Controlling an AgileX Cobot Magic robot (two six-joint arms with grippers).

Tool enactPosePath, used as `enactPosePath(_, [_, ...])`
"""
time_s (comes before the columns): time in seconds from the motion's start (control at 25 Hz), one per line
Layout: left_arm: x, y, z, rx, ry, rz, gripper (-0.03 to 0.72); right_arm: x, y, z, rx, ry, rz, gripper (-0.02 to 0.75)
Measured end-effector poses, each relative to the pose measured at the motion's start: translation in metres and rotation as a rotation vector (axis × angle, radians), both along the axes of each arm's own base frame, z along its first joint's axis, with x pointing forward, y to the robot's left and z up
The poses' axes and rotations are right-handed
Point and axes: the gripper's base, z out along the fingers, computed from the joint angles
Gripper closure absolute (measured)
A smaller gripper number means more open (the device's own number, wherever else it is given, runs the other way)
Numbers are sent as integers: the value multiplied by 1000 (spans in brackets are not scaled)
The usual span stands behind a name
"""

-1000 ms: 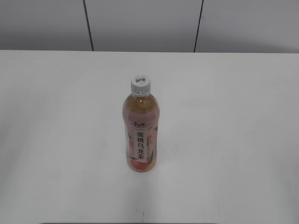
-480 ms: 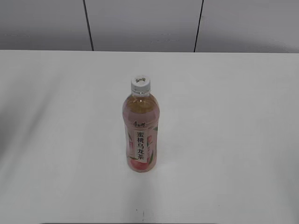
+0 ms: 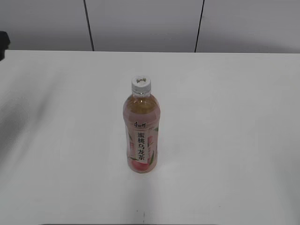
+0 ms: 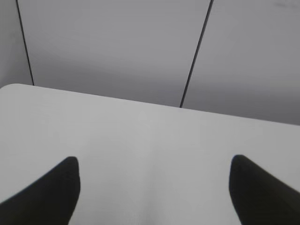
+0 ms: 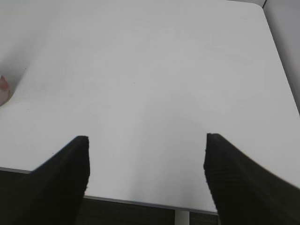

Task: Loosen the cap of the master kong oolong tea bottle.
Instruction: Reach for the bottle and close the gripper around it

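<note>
The master kong oolong tea bottle stands upright in the middle of the white table, with amber tea and a pink peach label. Its white cap sits on top of it. In the left wrist view my left gripper is open and empty over bare table, facing the back wall; the bottle is out of that view. In the right wrist view my right gripper is open and empty above the table's edge. A pink sliver of the bottle shows at the far left of that view.
A grey panelled wall with dark seams runs behind the table. A dark piece of an arm shows at the far left edge of the exterior view. A soft shadow lies on the left part of the table.
A dark piece of an arm has come into the exterior view at the far left edge, and the shadow on the left of the table has grown. The bottle has not moved.
</note>
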Motion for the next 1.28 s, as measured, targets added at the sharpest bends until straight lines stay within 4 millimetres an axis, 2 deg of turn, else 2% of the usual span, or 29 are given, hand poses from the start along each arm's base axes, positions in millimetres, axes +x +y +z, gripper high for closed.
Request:
enactPosePath(0.2, [8,-22,-31,64,-5,-96,100,0,0,0,0,0,0,160])
enactPosePath(0.36, [-7,-40,-63,111,-30,-190,100,0,0,0,0,0,0,160])
enactPosePath(0.52, [-31,-49,-81,120,-71,-276,95,0,0,0,0,0,0,160])
enactPosePath(0.76, [-49,-57,-86,86,-109,-402,93,0,0,0,0,0,0,160])
enactPosePath(0.92, [-49,-58,-88,79,-107,-415,120,0,0,0,0,0,0,160])
enactPosePath(1.2, [-50,-64,-79,65,-229,-470,176,0,0,0,0,0,0,160])
enactPosePath(1.28, [-49,-65,-83,63,-225,-484,179,0,0,0,0,0,0,160])
